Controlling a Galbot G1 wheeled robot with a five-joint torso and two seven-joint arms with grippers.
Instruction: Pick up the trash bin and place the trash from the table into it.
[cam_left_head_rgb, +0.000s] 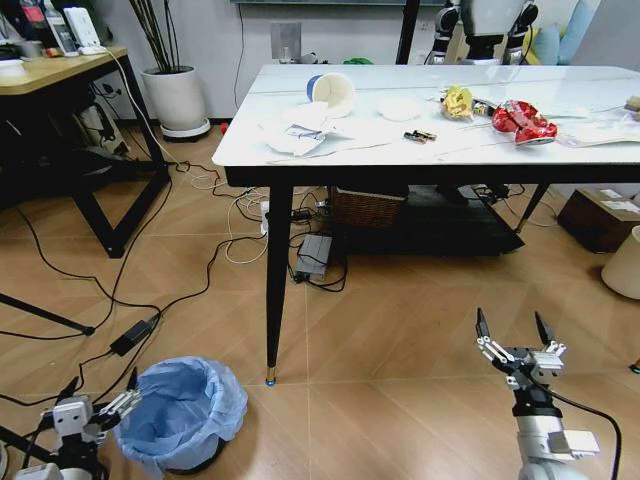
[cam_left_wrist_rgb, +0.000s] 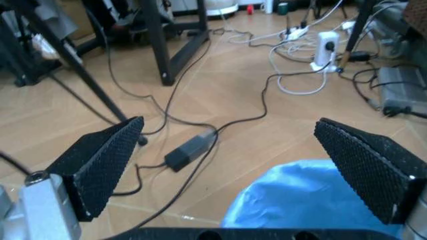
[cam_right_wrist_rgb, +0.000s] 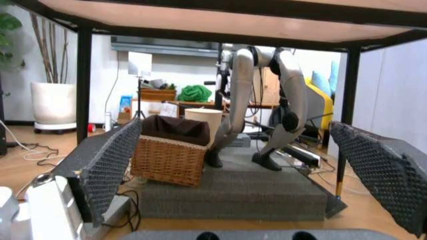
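Nothing done yet, by my read: the table (cam_left_head_rgb: 300, 150) holds all its litter and the trash bin (cam_left_head_rgb: 185, 412) sits on the floor, unlifted. Using the table's near-left leg as reference: the bin is just in front of it and slightly to its left, blue liner open, nothing visible inside. On the tabletop above that leg lie the crumpled white paper (cam_left_head_rgb: 300, 133) and the tipped paper cup (cam_left_head_rgb: 332, 92); further right along the top are the yellow wrapper (cam_left_head_rgb: 457, 102) and red wrapper (cam_left_head_rgb: 523, 121). Left gripper (cam_left_head_rgb: 100, 410) is low beside the bin's left rim, jaws spread wide, holding nothing, not yet touching. Right gripper (cam_left_head_rgb: 517, 335) hovers well right of the leg, also spread and unloaded. Remaining: grab the bin, lift it, then move every piece in.
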